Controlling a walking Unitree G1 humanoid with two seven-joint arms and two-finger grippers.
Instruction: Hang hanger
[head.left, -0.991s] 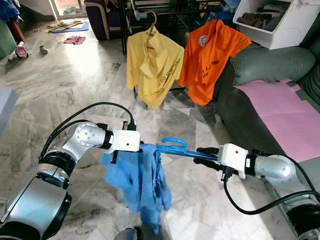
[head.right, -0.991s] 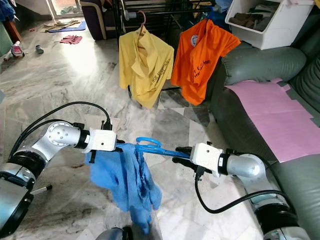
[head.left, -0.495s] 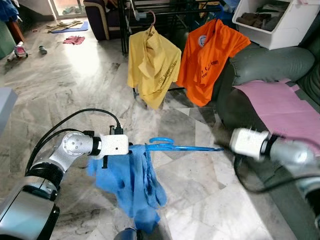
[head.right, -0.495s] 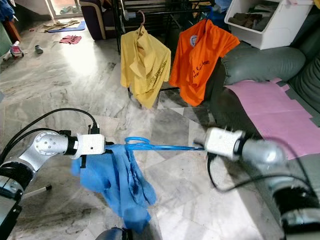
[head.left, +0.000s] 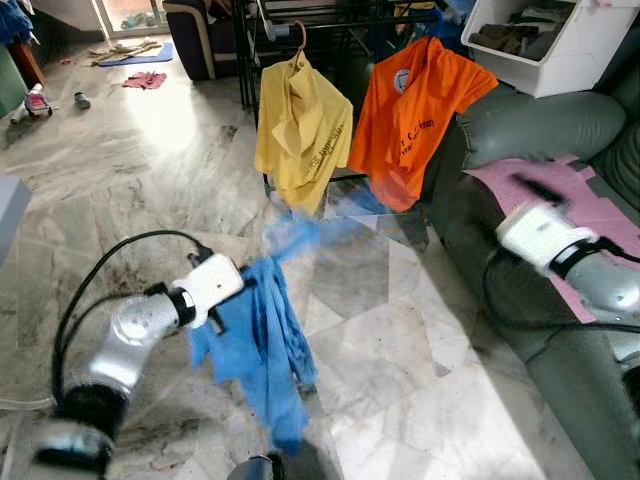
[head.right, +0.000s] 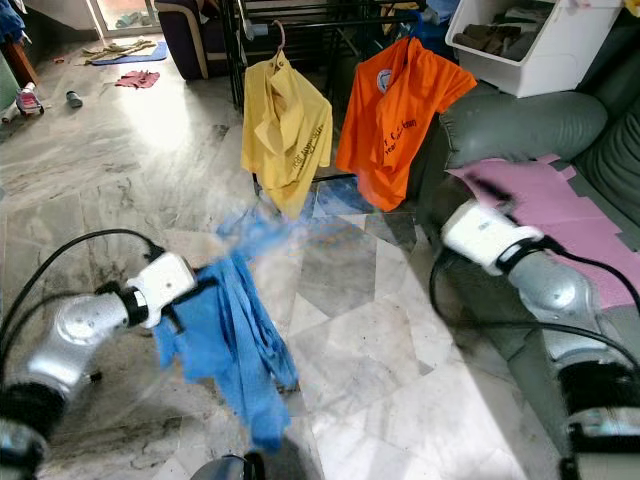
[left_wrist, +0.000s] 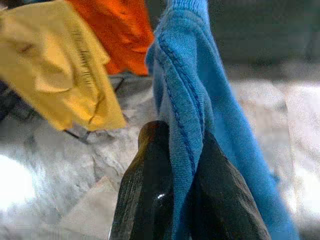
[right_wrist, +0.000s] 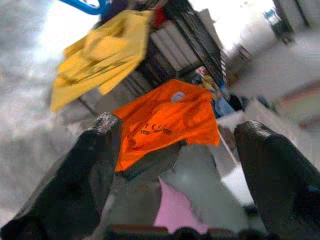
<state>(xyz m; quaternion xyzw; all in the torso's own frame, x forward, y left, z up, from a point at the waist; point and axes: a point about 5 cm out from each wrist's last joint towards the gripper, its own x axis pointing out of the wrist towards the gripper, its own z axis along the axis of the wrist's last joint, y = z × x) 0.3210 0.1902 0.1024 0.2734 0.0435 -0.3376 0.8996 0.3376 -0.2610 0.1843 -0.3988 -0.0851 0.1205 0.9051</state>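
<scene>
Left gripper (left_wrist: 172, 200) pinches my soft, ribbed-knit blue shirt (head.left: 262, 345), hanging limp. Right gripper (right_wrist: 180, 165) fingers spread wide, holding nothing.

Right gripper (right_wrist: 177, 150) jaws spread wide apart, nothing between them. Beyond hang an orange shirt (right_wrist: 165, 117) and a yellow shirt (right_wrist: 97, 57) on a dark rack (right_wrist: 187, 37). Pink sheet (right_wrist: 175, 210) lies below the orange one.

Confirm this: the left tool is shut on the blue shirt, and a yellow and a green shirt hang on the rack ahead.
One thing is wrong: the second hanging shirt is orange, not green, as the left eye view shows. The left tool is shut on the blue shirt, and the yellow shirt hangs on the rack.
</scene>
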